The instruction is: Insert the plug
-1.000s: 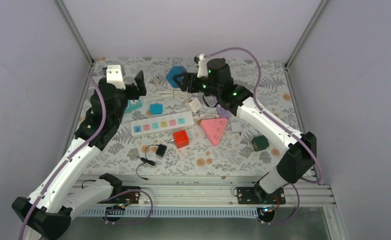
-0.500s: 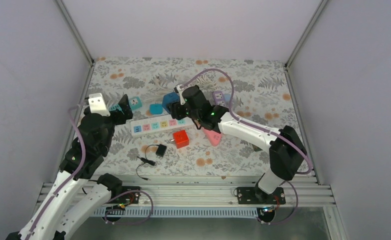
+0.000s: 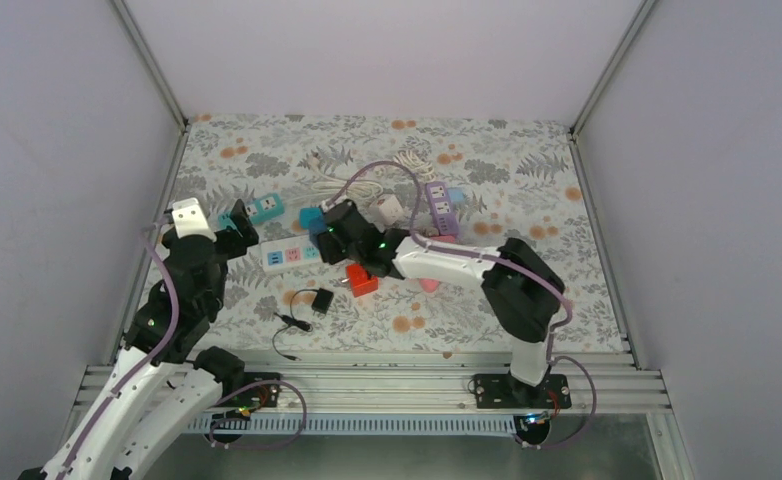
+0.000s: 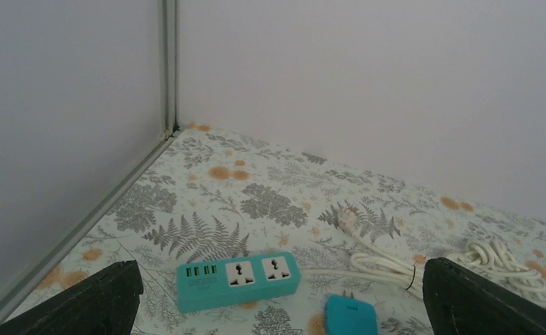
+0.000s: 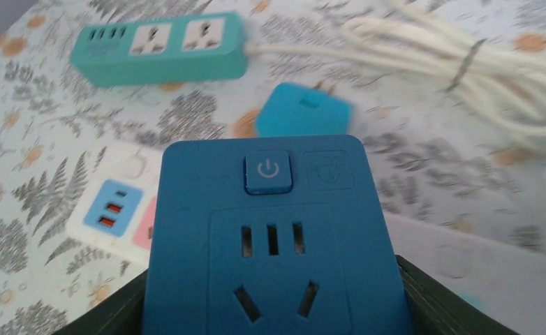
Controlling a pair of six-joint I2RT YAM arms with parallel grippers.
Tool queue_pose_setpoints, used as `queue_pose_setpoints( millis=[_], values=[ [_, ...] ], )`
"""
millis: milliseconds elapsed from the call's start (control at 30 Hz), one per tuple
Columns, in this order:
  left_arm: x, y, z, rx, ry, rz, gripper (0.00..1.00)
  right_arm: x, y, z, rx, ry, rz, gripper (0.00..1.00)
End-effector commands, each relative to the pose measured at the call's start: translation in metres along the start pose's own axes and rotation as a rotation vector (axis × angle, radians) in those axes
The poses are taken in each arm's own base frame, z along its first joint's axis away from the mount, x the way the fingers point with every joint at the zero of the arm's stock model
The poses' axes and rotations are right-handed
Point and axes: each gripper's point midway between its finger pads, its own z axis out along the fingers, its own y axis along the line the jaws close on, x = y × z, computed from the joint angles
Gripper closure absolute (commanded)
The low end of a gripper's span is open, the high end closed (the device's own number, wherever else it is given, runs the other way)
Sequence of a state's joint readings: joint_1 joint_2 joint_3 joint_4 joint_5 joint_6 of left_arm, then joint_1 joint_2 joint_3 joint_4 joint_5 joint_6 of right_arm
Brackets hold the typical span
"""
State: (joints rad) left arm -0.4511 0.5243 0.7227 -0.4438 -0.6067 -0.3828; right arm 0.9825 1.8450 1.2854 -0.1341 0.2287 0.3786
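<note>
My right gripper [image 5: 274,307] is shut on a dark blue plug block [image 5: 270,237], its face with a power button and socket slots turned to the wrist camera. It hangs just over the white power strip [image 5: 113,206] with pastel sockets. In the top view the right gripper [image 3: 339,235] covers the strip's right half, leaving the left end of the strip [image 3: 287,255] showing; the block itself is partly hidden there. My left gripper [image 3: 237,232] stands open at the left with nothing between its fingers, facing a teal power strip [image 4: 235,279].
A small light-blue plug [image 3: 312,218] lies behind the white strip beside the teal strip [image 3: 262,208]. Around them are a coiled white cable [image 4: 389,262], a white cube adapter [image 3: 389,208], a purple strip [image 3: 439,205], a red cube [image 3: 362,280] and a black adapter with lead [image 3: 319,300].
The right arm has swung from the far middle toward the near left with the blue block, ending over the white strip. The left arm has pulled back toward the near left, still open.
</note>
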Motion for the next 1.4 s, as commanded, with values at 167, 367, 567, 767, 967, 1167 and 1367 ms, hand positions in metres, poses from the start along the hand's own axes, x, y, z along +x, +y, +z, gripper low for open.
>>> queue_pose_setpoints(
  millis=[167, 367, 567, 767, 967, 1167, 1367],
  values=[
    [-0.012, 0.014, -0.012, -0.03, -0.062, -0.058, 0.0, -0.012, 0.052, 0.019, -0.013, -0.074, 0.168, 0.41],
    [-0.018, 0.021, -0.017, -0.055, -0.089, -0.079, 0.0, -0.007, 0.066, 0.03, 0.053, -0.078, 0.17, 0.41],
    [-0.022, 0.028, -0.026, -0.052, -0.128, -0.111, 0.0, 0.001, 0.078, 0.04, 0.021, -0.044, 0.179, 0.41],
    [-0.024, 0.033, -0.032, -0.044, -0.156, -0.138, 0.0, 0.011, 0.08, 0.047, 0.022, -0.012, 0.182, 0.41],
    [-0.025, 0.031, -0.032, -0.035, -0.159, -0.136, 0.0, 0.019, 0.078, 0.056, 0.045, 0.004, 0.189, 0.41],
    [-0.025, 0.031, -0.031, -0.036, -0.156, -0.13, 0.0, 0.023, 0.08, 0.058, 0.043, 0.011, 0.181, 0.42],
    [-0.024, 0.031, -0.031, -0.039, -0.155, -0.13, 0.0, 0.027, 0.077, 0.061, 0.107, 0.006, 0.158, 0.42]
  ],
)
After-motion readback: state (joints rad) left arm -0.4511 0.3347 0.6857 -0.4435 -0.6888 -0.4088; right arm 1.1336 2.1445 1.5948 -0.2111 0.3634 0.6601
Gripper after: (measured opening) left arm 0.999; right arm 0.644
